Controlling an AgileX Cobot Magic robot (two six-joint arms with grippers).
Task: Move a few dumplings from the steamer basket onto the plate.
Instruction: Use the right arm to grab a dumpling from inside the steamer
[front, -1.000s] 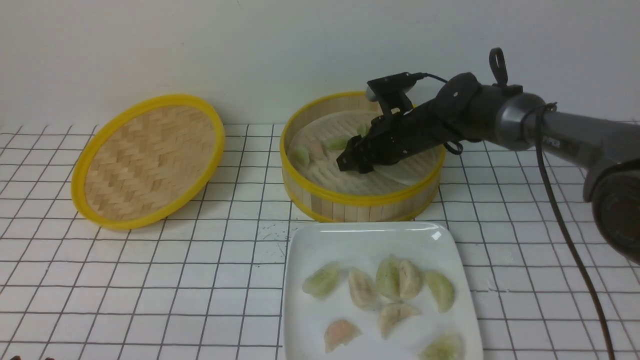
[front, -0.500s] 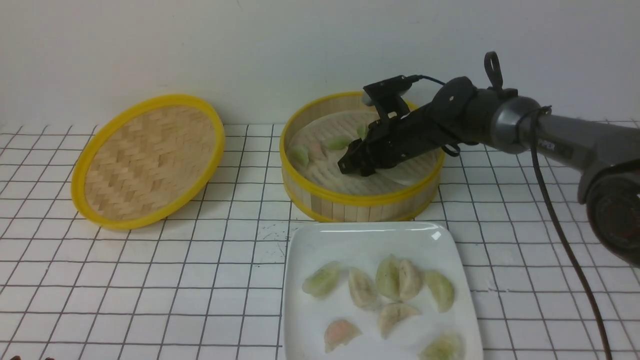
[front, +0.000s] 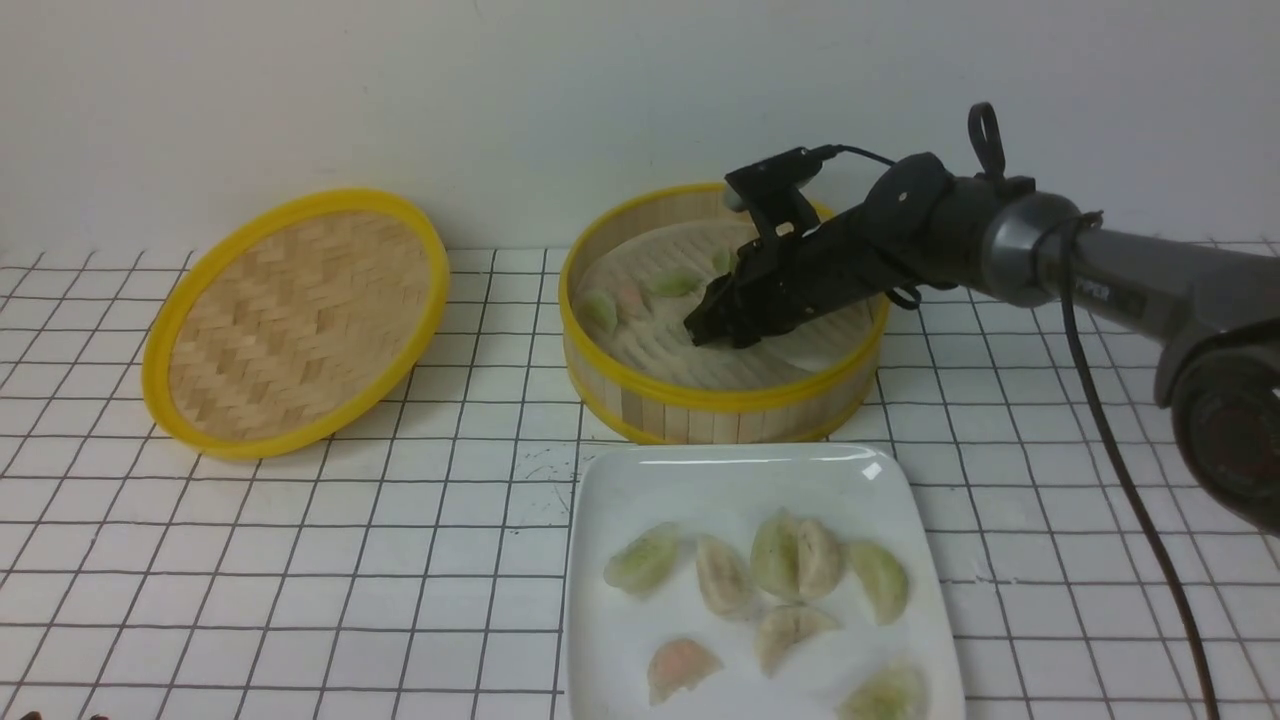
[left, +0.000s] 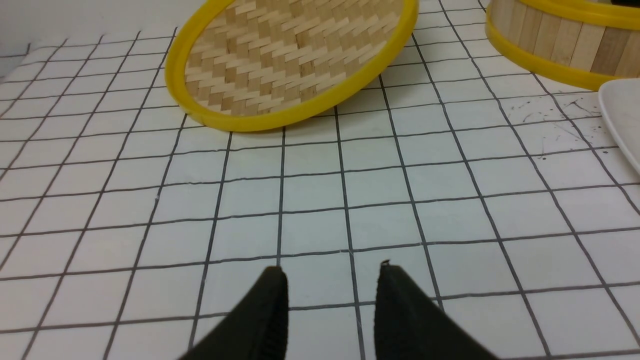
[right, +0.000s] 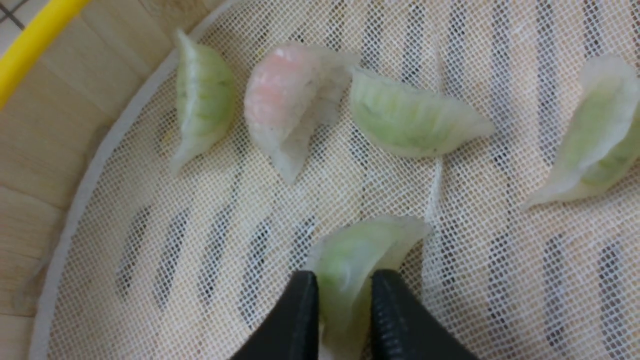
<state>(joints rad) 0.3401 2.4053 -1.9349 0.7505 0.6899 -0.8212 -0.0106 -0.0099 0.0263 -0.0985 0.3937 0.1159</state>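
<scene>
The steamer basket stands at the back, right of centre, and my right gripper reaches down into it. In the right wrist view my right gripper is shut on a pale green dumpling lying on the mesh liner. Loose dumplings lie beyond it: a green one, a pink one, a green one and another green one. The white plate in front of the basket holds several dumplings. My left gripper hangs open over bare grid.
The flat woven lid with its yellow rim leans at the back left; the same lid fills the far part of the left wrist view. My right arm stretches in from the right, a black cable trailing below it. The wall stands close behind.
My right gripper's jaws have closed onto the green dumpling inside the basket. The left gripper, plate and lid look unchanged.
</scene>
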